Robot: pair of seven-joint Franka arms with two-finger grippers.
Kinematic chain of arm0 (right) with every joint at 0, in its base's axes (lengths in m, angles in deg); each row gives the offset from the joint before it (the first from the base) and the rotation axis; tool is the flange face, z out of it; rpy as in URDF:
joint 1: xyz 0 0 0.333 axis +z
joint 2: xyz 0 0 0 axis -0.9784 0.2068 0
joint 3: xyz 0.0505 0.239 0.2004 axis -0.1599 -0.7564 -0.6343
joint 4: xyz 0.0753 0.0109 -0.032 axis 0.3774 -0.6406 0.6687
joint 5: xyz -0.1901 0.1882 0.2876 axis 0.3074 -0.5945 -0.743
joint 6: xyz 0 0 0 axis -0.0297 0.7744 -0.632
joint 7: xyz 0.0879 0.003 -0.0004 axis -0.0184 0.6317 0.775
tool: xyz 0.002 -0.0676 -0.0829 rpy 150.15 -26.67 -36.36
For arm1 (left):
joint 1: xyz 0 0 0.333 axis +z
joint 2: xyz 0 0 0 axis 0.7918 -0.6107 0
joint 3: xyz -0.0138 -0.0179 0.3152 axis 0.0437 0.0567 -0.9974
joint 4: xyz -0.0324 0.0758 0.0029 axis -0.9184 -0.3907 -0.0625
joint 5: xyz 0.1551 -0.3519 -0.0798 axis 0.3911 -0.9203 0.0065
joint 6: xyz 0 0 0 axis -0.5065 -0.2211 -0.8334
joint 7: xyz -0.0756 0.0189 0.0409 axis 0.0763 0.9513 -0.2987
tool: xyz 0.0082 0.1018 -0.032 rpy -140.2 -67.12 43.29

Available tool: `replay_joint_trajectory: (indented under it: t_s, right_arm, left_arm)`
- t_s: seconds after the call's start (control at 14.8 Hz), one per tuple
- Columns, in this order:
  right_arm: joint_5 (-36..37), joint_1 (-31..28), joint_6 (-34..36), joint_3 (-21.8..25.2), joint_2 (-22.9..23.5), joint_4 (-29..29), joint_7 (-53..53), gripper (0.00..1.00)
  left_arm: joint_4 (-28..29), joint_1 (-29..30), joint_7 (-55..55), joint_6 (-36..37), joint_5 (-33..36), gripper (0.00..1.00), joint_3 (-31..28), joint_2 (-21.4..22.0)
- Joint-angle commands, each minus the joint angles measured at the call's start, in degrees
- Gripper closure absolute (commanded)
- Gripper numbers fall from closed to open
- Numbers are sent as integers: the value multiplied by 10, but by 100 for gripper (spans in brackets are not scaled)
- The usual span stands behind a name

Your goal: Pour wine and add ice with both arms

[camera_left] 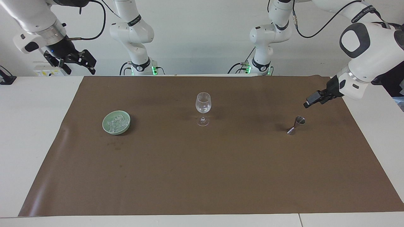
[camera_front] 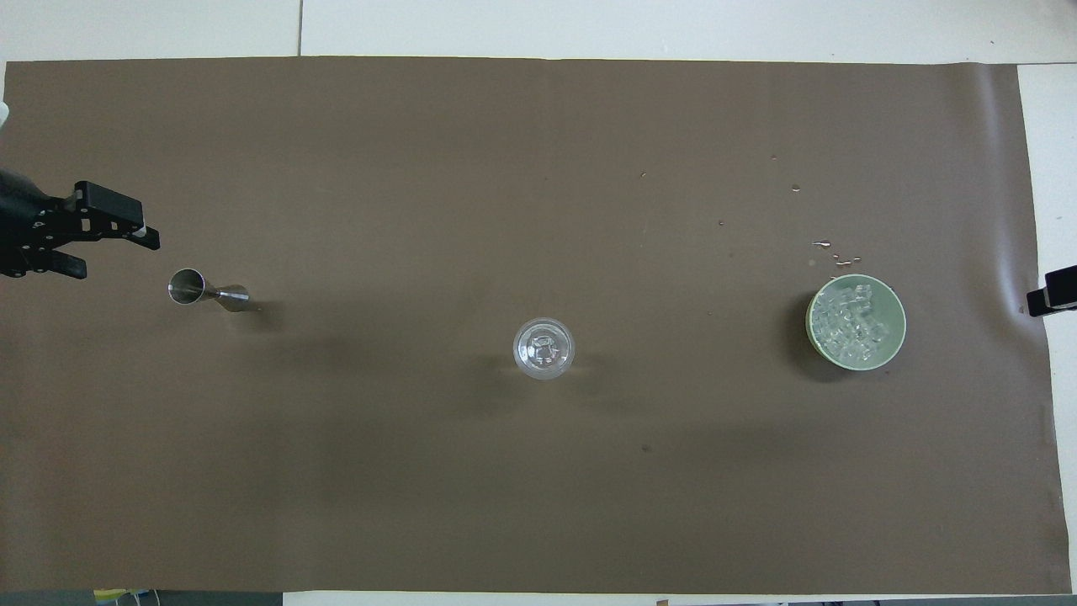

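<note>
A clear wine glass [camera_left: 203,107] [camera_front: 543,348] stands upright mid-mat, with clear glinting contents in its bowl; I cannot tell whether they are liquid or ice. Coloured wine is out of view. The ice [camera_left: 115,121] [camera_front: 851,315] fills a pale green bowl [camera_left: 127,127] [camera_front: 899,333] toward the right arm's end. A steel jigger [camera_left: 295,125] [camera_front: 206,289] stands upright toward the left arm's end. My left gripper [camera_left: 311,101] [camera_front: 114,252] hangs open and empty over the mat, near the jigger but apart from it. My right gripper [camera_left: 77,64] [camera_front: 1052,299] is raised, open and empty, at the mat's end beside the bowl.
A brown mat [camera_left: 202,176] [camera_front: 538,505] covers most of the white table [camera_left: 34,126]. Small droplets [camera_front: 835,250] dot the mat just farther from the robots than the bowl. Both arm bases stand at the table's robot-side edge.
</note>
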Motion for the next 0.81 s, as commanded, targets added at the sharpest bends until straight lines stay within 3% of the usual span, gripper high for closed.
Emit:
replay_joint_trajectory:
  t_s: [0.0, 0.47, 0.74]
  right_arm:
    - [6, 0, 5, 0, -2, 0, -4, 0]
    - [6, 0, -13, -7, -3, -9, -3, 0]
    - [9, 0, -24, -9, -2, -7, -3, 0]
  left_arm:
    - [19, -37, 41, -2, 44, 0, -9, 33]
    - [-17, -31, 109, 10, 45, 0, -14, 39]
    - [-38, -38, 111, 55, 64, 0, -13, 40]
